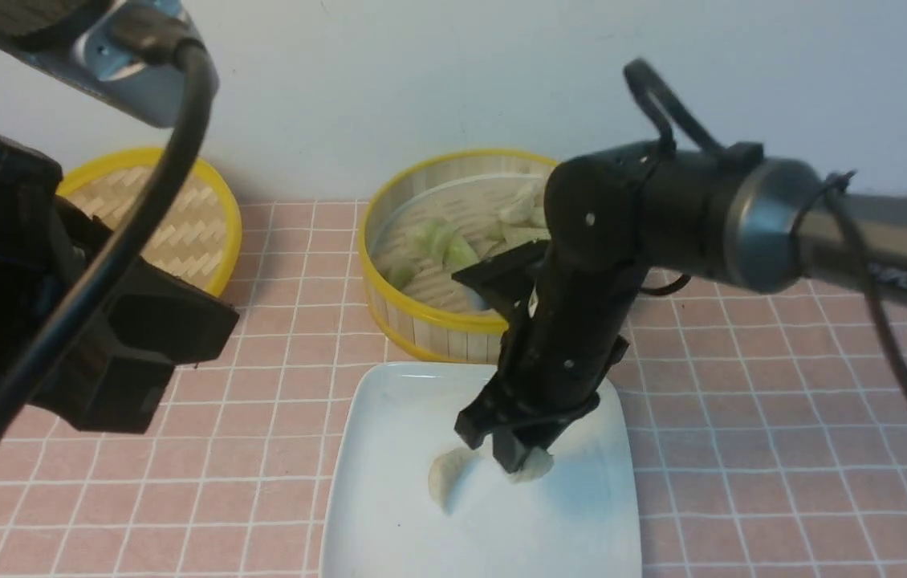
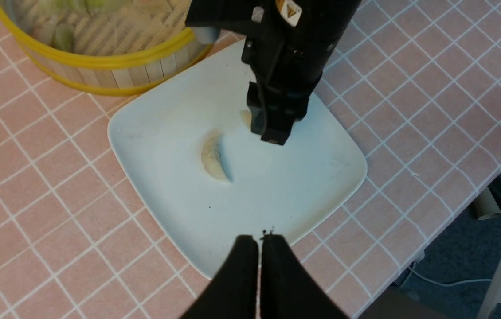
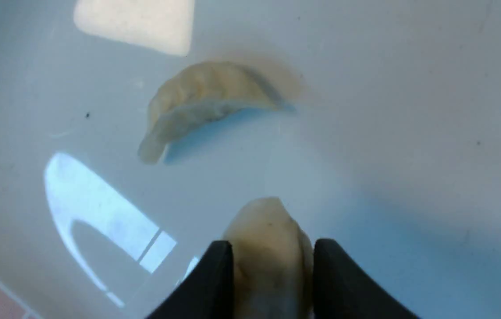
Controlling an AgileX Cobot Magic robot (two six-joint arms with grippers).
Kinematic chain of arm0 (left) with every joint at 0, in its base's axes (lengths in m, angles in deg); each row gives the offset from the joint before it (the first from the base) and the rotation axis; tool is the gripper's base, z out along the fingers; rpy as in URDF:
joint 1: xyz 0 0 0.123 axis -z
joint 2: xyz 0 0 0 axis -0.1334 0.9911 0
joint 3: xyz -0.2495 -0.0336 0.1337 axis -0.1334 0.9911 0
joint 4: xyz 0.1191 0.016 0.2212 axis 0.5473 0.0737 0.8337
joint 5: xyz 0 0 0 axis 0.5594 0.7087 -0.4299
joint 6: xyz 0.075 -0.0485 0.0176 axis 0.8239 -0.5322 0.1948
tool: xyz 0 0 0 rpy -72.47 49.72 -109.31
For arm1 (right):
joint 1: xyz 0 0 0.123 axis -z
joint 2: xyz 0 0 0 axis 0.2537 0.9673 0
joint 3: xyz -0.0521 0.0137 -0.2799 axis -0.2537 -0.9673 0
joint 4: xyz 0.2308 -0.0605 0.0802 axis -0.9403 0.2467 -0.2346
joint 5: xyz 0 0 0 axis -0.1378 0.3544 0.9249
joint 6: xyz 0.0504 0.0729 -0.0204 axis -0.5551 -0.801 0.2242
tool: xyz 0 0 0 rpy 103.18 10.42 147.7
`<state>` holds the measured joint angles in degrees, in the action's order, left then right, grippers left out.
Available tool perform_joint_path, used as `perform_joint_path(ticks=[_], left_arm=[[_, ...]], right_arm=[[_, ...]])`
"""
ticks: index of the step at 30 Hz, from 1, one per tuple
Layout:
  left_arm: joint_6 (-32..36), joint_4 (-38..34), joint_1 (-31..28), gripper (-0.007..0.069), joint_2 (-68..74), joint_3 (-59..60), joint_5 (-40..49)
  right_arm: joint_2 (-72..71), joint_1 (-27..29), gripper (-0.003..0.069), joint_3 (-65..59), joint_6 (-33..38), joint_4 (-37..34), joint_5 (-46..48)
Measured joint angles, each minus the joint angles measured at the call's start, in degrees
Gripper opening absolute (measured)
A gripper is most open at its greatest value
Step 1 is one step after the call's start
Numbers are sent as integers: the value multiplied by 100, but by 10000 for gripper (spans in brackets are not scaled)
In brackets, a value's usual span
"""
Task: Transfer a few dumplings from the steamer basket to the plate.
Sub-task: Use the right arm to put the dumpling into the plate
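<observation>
The white plate lies in front of the steamer basket, which holds several pale green dumplings. My right gripper points down onto the plate, shut on a beige dumpling that sits between both fingers and rests at the plate surface. A second beige dumpling lies free on the plate just beside it, shown too in the right wrist view and the left wrist view. My left gripper hovers high over the tablecloth, left of the plate, shut and empty.
A flat woven lid with a yellow rim lies at the back left. The pink checked tablecloth surrounds the plate. The table edge runs close beside the plate in the left wrist view.
</observation>
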<state>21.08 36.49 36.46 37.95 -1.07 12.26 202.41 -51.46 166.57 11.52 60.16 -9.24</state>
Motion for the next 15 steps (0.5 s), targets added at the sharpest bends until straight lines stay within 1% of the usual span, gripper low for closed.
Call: perform_joint_path(ticks=[1,3,5,6,7,9,11,12,15], left_arm=[[2,-8,0,-6,0,0,18],[9,-26,0,-6,0,0,41],[14,-57,0,-6,0,0,41],[23,-82,0,-6,0,0,47],[40,-128,0,-6,0,0,47],[69,-159,0,-6,0,0,39],[82,-174,0,-6,0,0,39],[88,-168,0,-6,0,0,39],[104,-168,0,-6,0,0,35]], right_arm=[[41,0,257,0,-78,21,-39],[81,0,337,0,-295,67,1],[94,0,427,67,-385,121,228],[94,0,452,122,-385,141,309],[94,0,497,239,-385,180,440],[56,0,517,386,-385,239,459],[-91,0,505,424,-385,326,459],[-329,0,466,401,-419,382,478],[-1207,0,299,193,-593,491,485]])
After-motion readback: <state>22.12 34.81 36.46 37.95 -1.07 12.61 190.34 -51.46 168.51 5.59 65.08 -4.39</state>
